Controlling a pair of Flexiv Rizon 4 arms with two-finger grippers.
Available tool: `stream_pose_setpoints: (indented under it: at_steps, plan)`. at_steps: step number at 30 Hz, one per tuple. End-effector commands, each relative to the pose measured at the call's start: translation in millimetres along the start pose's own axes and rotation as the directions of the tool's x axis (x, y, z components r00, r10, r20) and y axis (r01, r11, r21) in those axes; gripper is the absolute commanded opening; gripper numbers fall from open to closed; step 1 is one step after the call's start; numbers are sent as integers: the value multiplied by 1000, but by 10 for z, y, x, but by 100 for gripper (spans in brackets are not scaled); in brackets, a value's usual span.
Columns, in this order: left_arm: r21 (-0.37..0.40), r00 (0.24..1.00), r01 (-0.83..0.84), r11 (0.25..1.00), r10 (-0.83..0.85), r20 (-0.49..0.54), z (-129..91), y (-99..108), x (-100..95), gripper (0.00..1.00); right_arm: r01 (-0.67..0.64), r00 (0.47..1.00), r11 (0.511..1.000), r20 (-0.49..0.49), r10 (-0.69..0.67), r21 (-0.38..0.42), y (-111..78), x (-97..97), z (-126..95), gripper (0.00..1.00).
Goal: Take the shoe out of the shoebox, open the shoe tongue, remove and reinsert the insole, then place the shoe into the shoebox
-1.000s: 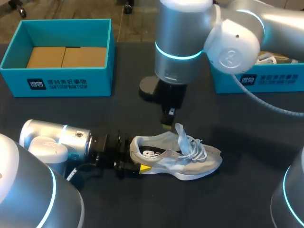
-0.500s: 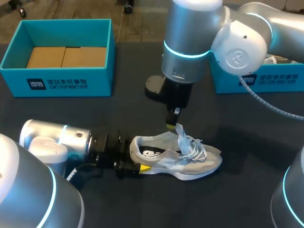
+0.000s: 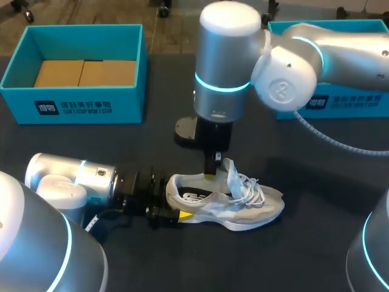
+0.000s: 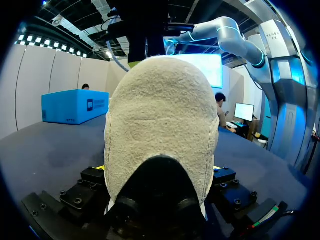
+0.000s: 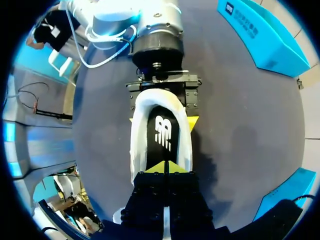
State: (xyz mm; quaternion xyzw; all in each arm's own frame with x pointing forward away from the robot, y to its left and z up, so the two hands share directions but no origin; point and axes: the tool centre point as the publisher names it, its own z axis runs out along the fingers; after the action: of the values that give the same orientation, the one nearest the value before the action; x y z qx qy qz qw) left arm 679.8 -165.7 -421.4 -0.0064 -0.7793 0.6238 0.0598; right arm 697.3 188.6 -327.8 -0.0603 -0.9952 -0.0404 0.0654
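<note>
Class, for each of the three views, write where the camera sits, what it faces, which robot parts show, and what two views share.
Head view: fixed above and behind, looking down on the table; left arm and right arm show.
Left wrist view: low, facing the shoe heel; left pincer clamps it.
Right wrist view: above, looking down into the shoe; right pincer tips together.
Shared: both wrist views show the shoe's heel.

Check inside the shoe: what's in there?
A black insole with a white logo lies in the opening of the shoe, with the right gripper over it. The inside of the toe end is hidden under the tongue and laces.
</note>
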Motion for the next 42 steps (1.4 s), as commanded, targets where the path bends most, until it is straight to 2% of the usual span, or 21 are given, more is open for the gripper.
stream_pose_setpoints:
  at_steps: [1,6,7,16,23,32,42]
  plan:
    - [0,1000,0,1000,0,0,24,42,-31,0,13,1000,1000,5,-13,-15,-6,-15,142,0]
    - [0,1000,0,1000,0,0,24,42,-31,0,3,1000,1000,-9,-3,-26,-18,41,245,0]
    - [0,1000,0,1000,0,0,24,42,-31,0,-15,1000,999,-26,13,-44,-44,58,248,0]
    - [0,1000,0,1000,0,0,24,42,-31,0,-15,1000,999,-26,13,-44,-44,58,248,0]
    - [0,1000,0,1000,0,0,24,42,-31,0,-4,999,1000,-48,2,-29,-117,83,455,0]
    - [0,1000,0,1000,0,0,24,42,-31,0,-8,999,998,-45,5,-55,-121,215,556,0]
    - [0,1000,0,1000,0,0,24,42,-31,0,-35,997,999,66,38,-32,-117,199,569,0]
